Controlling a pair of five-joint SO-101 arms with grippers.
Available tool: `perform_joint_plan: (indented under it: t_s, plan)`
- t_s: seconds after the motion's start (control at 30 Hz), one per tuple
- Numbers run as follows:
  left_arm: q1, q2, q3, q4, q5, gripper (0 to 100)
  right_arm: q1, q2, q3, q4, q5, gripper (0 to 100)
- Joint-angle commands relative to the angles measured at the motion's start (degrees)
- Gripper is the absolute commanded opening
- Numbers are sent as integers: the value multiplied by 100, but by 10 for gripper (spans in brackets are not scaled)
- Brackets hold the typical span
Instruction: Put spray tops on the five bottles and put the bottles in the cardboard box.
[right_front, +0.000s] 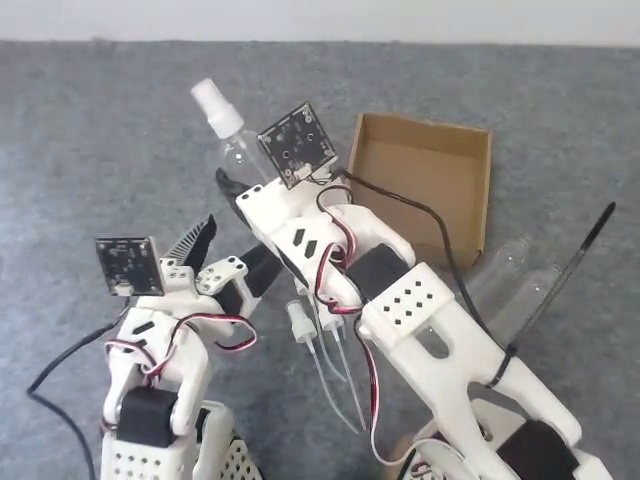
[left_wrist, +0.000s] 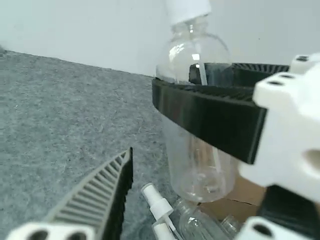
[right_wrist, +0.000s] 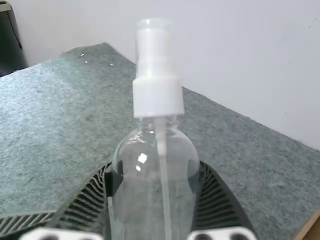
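Grey felt-like table covering (right_front: 80, 150), and a plain pale wall (right_front: 320, 18) along its far edge

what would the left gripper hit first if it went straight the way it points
Probably the right gripper, its jaws shut around the spray-topped bottle just ahead of the open left gripper; depth is unclear, so maybe the bottle itself.

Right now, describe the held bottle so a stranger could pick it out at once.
Start at the open cardboard box; just left of it in the high view, the right arm's jaws clamp a clear bottle. The other bottles lie flat right of the box; this one is gripped and carries a white spray top.
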Motion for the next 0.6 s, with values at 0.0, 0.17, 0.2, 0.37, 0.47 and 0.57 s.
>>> perform_joint_plan:
  t_s: [0.0,0.17,0.2,0.37,0.47,0.57]
  plan:
    - [-18,-44,13,-176,114,404,-57,-400,-70,-101,-35,6]
    - [-18,-26,259,-545,105,404,-48,-497,-79,277,-35,6]
    - [-18,-26,303,-598,35,404,-48,-593,-70,338,-35,6]
    - [-18,-18,330,-615,-114,404,-66,-1209,-62,998,-35,6]
    - [-18,-18,330,-615,-123,404,-40,-1402,-53,1349,-26,6]
    - [-18,-18,330,-615,-123,404,-40,-1508,-53,1604,-26,6]
